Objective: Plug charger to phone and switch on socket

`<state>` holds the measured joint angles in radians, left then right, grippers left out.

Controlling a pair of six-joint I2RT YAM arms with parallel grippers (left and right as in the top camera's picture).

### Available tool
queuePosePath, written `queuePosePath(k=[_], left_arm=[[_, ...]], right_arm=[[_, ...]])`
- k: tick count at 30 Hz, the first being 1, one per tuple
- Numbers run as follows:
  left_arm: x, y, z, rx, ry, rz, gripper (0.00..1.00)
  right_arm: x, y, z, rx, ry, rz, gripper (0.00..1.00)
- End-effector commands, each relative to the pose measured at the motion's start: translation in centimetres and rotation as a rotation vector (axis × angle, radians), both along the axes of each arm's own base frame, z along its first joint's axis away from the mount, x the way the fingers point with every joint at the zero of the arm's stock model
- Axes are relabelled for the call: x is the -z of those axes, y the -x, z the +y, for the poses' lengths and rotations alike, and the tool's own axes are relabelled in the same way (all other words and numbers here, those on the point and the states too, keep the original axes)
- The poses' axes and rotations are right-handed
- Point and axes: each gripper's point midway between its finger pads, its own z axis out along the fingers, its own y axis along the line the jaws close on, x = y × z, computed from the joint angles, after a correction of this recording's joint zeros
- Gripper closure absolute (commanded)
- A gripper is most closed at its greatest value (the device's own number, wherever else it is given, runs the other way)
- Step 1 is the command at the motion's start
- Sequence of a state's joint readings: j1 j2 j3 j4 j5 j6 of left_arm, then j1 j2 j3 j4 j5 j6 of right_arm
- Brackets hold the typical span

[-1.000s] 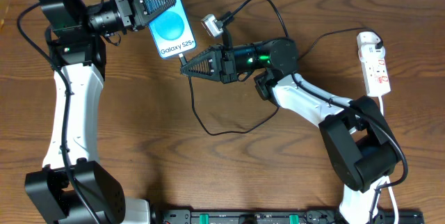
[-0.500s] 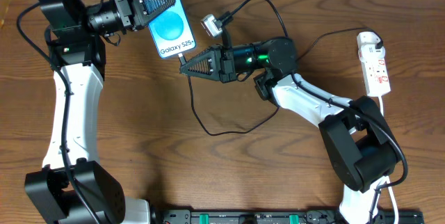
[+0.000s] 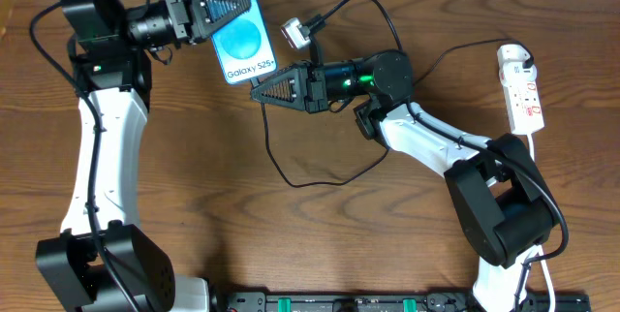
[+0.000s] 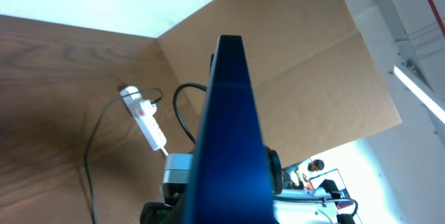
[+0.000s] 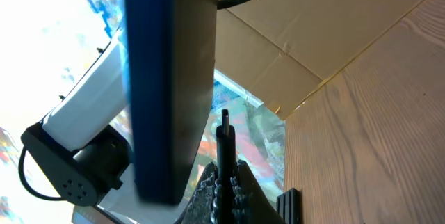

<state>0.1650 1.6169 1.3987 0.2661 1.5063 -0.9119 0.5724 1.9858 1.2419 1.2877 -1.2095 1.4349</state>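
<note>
The phone (image 3: pixel 239 33), blue screen up with "Galaxy S25+" on it, is held above the table's far left by my left gripper (image 3: pixel 242 4), which is shut on its upper half. In the left wrist view the phone (image 4: pixel 229 126) fills the middle edge-on and hides the fingers. My right gripper (image 3: pixel 256 93) is shut on the charger's black plug tip (image 5: pixel 224 123), which points up just beside the phone's lower edge (image 5: pixel 170 78), not inside it. The charger cable (image 3: pixel 291 182) loops over the table to a white adapter (image 3: pixel 294 33). The socket (image 3: pixel 521 87) lies far right.
The socket's white cord (image 3: pixel 539 147) runs down the right edge. A cardboard panel (image 4: pixel 299 78) stands at the table's right side. The socket (image 4: pixel 144 116) and a dark cable (image 4: pixel 90 154) lie on the wood. A black rail (image 3: pixel 387 302) runs along the front edge.
The left arm has shifted the phone slightly to the right. The right gripper with the plug tip has stayed almost still just below the phone's lower edge.
</note>
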Motion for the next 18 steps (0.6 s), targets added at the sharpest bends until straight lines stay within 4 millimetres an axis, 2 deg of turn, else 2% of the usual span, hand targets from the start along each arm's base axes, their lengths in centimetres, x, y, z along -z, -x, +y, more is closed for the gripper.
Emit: queuePosePath(k=[1, 8, 18], left_arm=[[-0.8, -0.1, 1.0, -0.028, -0.01, -0.046, 0.93], [-0.8, -0.2, 1.4, -0.039, -0.011, -0.046, 0.93], [-0.8, -0.2, 1.4, -0.038, -0.012, -0.049, 0.92]], right_arm=[[-0.2, 0.3, 0.0, -0.014, -0.003, -0.031, 0.99], [-0.1, 1.9, 0.9, -0.05, -0.011, -0.077, 0.99], [-0.2, 1.9, 1.0, -0.044, -0.025, -0.124, 0.99]])
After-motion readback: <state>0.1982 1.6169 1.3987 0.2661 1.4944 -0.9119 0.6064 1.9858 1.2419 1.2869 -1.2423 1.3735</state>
